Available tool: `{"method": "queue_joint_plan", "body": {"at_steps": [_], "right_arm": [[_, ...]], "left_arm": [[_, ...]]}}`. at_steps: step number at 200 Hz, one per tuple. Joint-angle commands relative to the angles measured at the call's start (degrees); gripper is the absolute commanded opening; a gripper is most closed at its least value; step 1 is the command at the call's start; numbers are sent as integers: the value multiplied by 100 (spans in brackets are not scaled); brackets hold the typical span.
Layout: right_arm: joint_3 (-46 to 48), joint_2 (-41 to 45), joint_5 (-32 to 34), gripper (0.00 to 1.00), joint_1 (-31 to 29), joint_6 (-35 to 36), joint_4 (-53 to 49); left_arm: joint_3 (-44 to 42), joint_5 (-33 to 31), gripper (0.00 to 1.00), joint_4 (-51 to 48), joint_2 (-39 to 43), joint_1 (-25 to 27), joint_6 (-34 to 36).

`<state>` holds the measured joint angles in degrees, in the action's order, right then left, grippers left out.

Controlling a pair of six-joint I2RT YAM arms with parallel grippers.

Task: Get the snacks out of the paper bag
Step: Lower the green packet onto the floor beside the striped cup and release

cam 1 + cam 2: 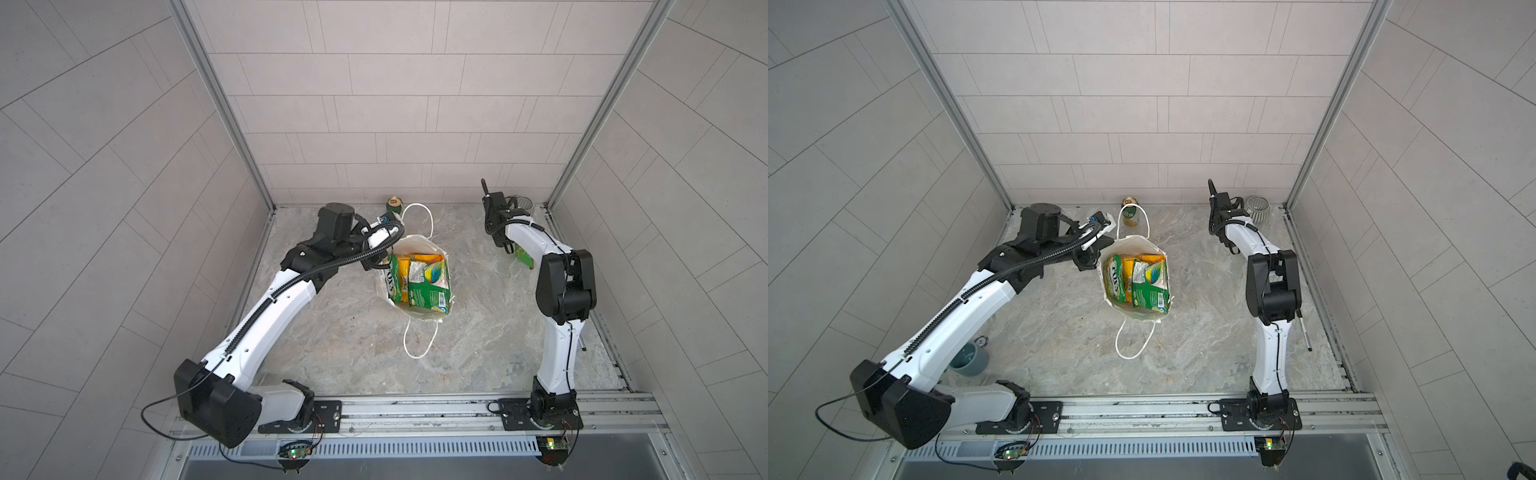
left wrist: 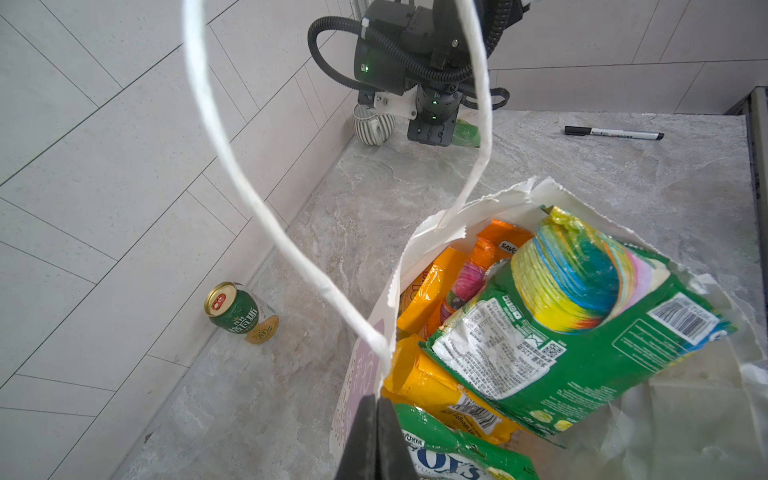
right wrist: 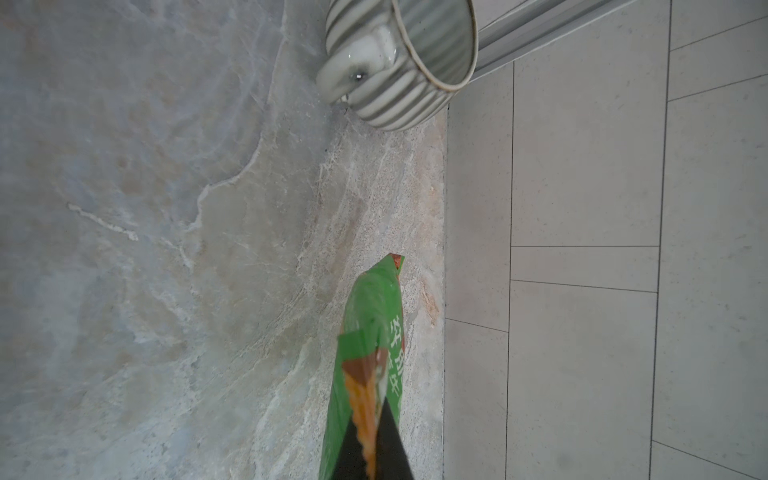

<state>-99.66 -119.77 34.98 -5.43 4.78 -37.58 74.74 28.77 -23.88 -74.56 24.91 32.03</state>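
Fingers point(image 2: 360, 440) of the left gripper point(image 2: 376, 444) are pressed together on the paper bag point(image 2: 498, 203) at its rim, right where the cord handle point(image 2: 249, 191) is rooted. Bag stands mid-table, mouth up, snacks point(image 2: 582, 316) crammed inside: green, yellow-orange, one lettered FOX'S.

Risk one: that rim is thin, ragged paper. A sideways tug from my left arm could tear it or tip the bag.

Risk two: the handle loop arcs across the left wrist view and might snag.

Farther back, the right gripper point(image 3: 372, 453) is clamped on one end of a green packet point(image 3: 370, 324), out of the bag and low over the table. Whether it touches down, I cannot tell. Striped mug point(image 3: 399, 62) sits close beyond, so a careless release could knock it. Drink can point(image 2: 239, 311) by the back wall stands well apart.
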Motion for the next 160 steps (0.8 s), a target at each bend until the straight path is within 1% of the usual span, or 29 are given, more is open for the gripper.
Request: {"method": "queue_joint_plan", "body": {"at_steps": [1,21,42,68,84,108,118,123,144,160], "right_arm": [[-192,-226,312,0,22,112,176],[-252,-377,167,0,76,144,270],[-186,-473,37,0,77,423,496],[-245,-678,223,0,86,577,621],[-293,-765,208,4,94,579,620],[-422,-847,154,19,100,459,507],[-431,-834,112,31,99,421,486],[-432,-830,83,35,100,402,464],[-462,-747,-99,43,104,268,362],[-572,-673,-315,45,112,78,203]], "left_arm": [[5,62,0,138,30,41,123],[7,65,0,155,21,41,119],[10,41,0,141,0,41,137],[15,36,0,182,-10,43,137],[25,58,0,173,-19,41,137],[21,41,0,171,-13,41,154],[16,11,0,173,-11,41,155],[15,1,0,165,-14,41,157],[9,-14,0,182,-15,44,128],[2,-11,0,198,-31,41,128]]}}
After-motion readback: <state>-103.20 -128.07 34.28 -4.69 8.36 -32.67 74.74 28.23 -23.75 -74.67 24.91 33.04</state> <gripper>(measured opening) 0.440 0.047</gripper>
